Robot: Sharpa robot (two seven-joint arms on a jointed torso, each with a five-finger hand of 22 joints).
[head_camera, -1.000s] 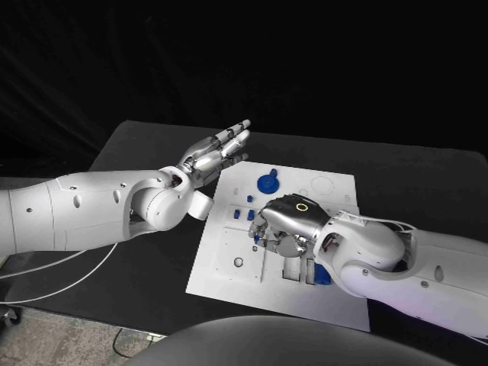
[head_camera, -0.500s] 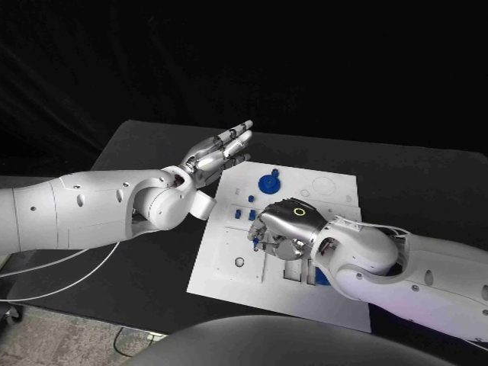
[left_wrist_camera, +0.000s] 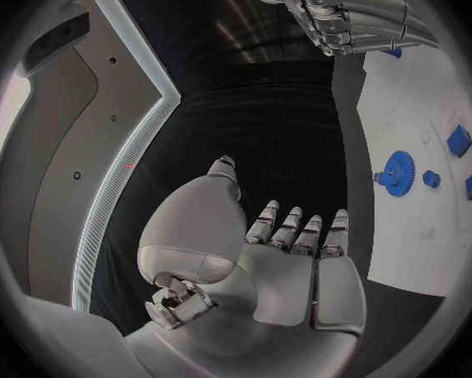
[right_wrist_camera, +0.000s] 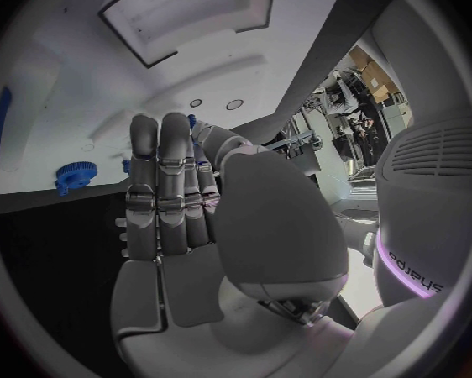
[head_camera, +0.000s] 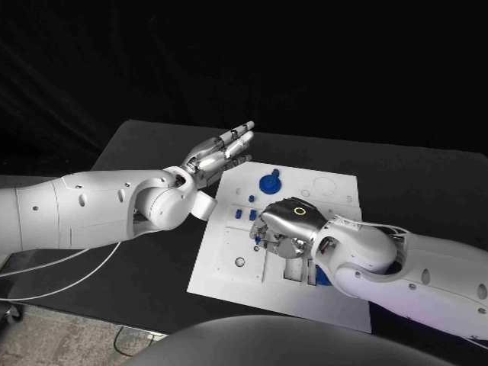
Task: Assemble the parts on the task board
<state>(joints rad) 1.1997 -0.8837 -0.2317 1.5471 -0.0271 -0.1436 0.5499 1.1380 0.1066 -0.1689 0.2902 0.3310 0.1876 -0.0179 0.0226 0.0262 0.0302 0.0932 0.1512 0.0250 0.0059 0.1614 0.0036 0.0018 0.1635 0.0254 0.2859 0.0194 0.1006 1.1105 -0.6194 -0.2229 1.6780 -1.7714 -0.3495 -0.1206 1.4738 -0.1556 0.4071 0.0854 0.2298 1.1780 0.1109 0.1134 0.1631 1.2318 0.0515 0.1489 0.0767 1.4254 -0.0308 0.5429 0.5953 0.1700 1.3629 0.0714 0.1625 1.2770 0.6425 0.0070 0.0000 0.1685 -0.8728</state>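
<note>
Two white robot arms reached over a black table (head_camera: pixel 420 183), on which a white task board (head_camera: pixel 228 278) lay in the middle. The left hand (head_camera: pixel 216 156) hovered above the table just beyond the board's far left corner, fingers straight and side by side, holding nothing; the left wrist view showed the same flat, released palm (left_wrist_camera: pixel 294 260) with the dark table surface beyond it. The right hand (head_camera: pixel 283 229) was down over the middle of the board, knuckles up, fingers curled toward the surface. Whether it gripped a part could not be told from the head view. In the right wrist view its fingers (right_wrist_camera: pixel 163 193) stood side by side, bent toward the thumb, with a small blue piece (right_wrist_camera: pixel 202 166) showing just behind them; contact with it could not be made out.

Several blue parts sat on the board. A round blue gear (head_camera: pixel 268 183) lay near the board's far edge, between the two hands, and appeared again in both wrist views (left_wrist_camera: pixel 395 170) (right_wrist_camera: pixel 76 176). A few small blue blocks (head_camera: pixel 244 214) stood just beside the right hand, toward the left arm. Another blue part (head_camera: pixel 322 278) peeked out beneath the right wrist at the board's near side. A small dark ring (head_camera: pixel 239 262) lay on the board's near left area.
</note>
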